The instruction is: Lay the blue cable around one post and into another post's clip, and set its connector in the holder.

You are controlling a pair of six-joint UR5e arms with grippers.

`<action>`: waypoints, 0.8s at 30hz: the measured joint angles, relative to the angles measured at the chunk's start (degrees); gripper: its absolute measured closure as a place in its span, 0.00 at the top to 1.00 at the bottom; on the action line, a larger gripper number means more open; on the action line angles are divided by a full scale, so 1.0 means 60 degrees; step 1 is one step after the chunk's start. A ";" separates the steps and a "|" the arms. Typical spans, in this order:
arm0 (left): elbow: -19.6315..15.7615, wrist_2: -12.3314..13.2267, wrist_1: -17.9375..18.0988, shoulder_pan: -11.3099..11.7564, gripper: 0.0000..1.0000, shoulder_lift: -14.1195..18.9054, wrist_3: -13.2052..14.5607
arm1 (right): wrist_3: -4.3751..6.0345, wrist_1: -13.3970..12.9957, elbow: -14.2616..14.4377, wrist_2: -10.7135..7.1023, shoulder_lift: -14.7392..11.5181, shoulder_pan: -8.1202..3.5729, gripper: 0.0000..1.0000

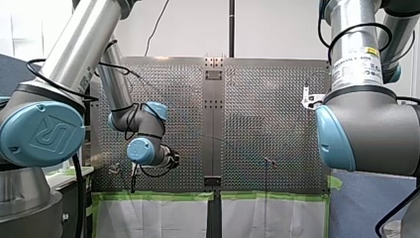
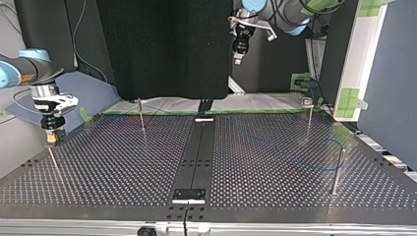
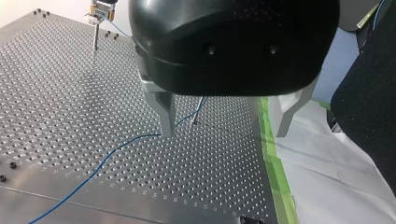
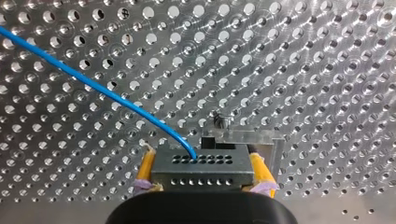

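Right wrist view: right gripper (image 4: 203, 171) jaws are clamped on the connector (image 4: 205, 176), 1 yellow pad on each side. The cable (image 4: 93, 86) leaves the connector's top face, bends hard and runs off across the surface (image 4: 303, 70). The holder (image 4: 254, 136) is just beyond the connector; touching or a hair apart, can't tell. By the look, the connector is not seated yet.

Step in hand, my read: set the connector in the holder. To do it well:
- Square the connector to the holder and go in straight, no twist.
- Let go only once it sits.
- Watch the sharp cable bend, since a tug from that side could tip the connector.

Left wrist view: left gripper (image 3: 223, 131) jaws are open with nothing between them, hanging above the surface. The cable passes below them toward a post (image 3: 198, 108). Whether it is clipped there, can't tell.

Top view: the near post (image 2: 337, 169) has the cable curving faintly by it. The clip post (image 2: 308, 115) stands further back.

Room: the holder sits close to the surface's side edge at the top view's left, so there is little margin outward and plenty toward the middle. The posts are well apart. The left gripper is high near the taped edge (image 3: 275, 168), well apart from the right gripper.
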 joint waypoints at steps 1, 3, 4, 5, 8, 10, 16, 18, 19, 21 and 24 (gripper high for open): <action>0.0000 0.0000 0.0000 0.0000 1.00 0.0000 0.0000 | 0.0004 -0.0010 -0.0004 -0.0004 0.0002 0.0001 0.00; 0.0000 0.0000 0.0000 0.0000 1.00 -0.0002 0.0000 | 0.0013 -0.0023 -0.0018 -0.0011 0.0002 0.0001 0.00; 0.0000 0.0000 0.0000 0.0001 1.00 0.0000 0.0000 | 0.0015 -0.0025 -0.0030 -0.0014 0.0003 0.0000 0.00; 0.0000 0.0000 0.0000 0.0000 1.00 0.0003 0.0000 | 0.0017 -0.0020 -0.0053 -0.0016 0.0004 -0.0002 0.00; 0.0000 0.0000 -0.0002 0.0001 1.00 0.0000 0.0000 | 0.0021 -0.0001 -0.0109 -0.0019 0.0010 -0.0002 0.00; 0.0000 0.0000 -0.0002 0.0001 1.00 -0.0001 0.0004 | 0.0027 0.0006 -0.0131 -0.0020 0.0012 -0.0004 0.00; -0.0004 0.0000 -0.0002 0.0001 1.00 -0.0002 0.0012 | 0.0048 0.0064 -0.0211 -0.0020 0.0014 0.0019 0.00; -0.0009 0.0000 -0.0001 0.0001 1.00 -0.0003 0.0014 | 0.0055 0.0094 -0.0247 -0.0020 0.0014 0.0035 0.00; -0.0010 0.0000 -0.0001 0.0001 1.00 -0.0003 0.0014 | 0.0058 0.0110 -0.0263 -0.0021 0.0014 0.0040 0.00; -0.0007 0.0000 -0.0003 0.0001 1.00 0.0000 0.0012 | 0.0062 0.0142 -0.0299 -0.0021 0.0013 0.0047 0.00; -0.0004 0.0000 -0.0028 0.0001 1.00 0.0002 0.0013 | 0.0072 0.0173 -0.0334 -0.0021 0.0014 0.0045 0.00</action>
